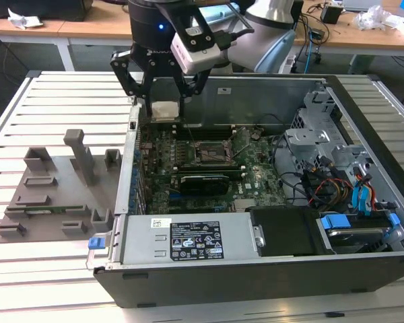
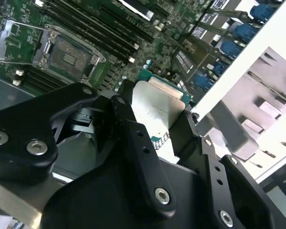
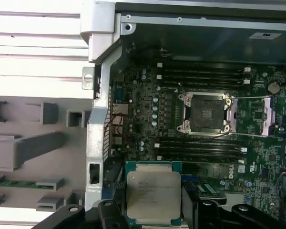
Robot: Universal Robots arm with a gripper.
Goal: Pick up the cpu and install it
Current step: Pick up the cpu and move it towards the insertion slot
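The cpu, a small flat square chip with a silvery top, hangs between the black fingers of my gripper, which is shut on its edges. It is held above the motherboard near the case's wall on the exterior view's left. The dark square socket lies open and bare, with its metal frame swung aside. In the exterior view the socket is below and to the right of the held cpu.
A grey fixture tray with slots and posts lies outside the case on the exterior view's left. Inside stand a labelled power supply, a long black card, and a drive cage with cables. Memory slots flank the socket.
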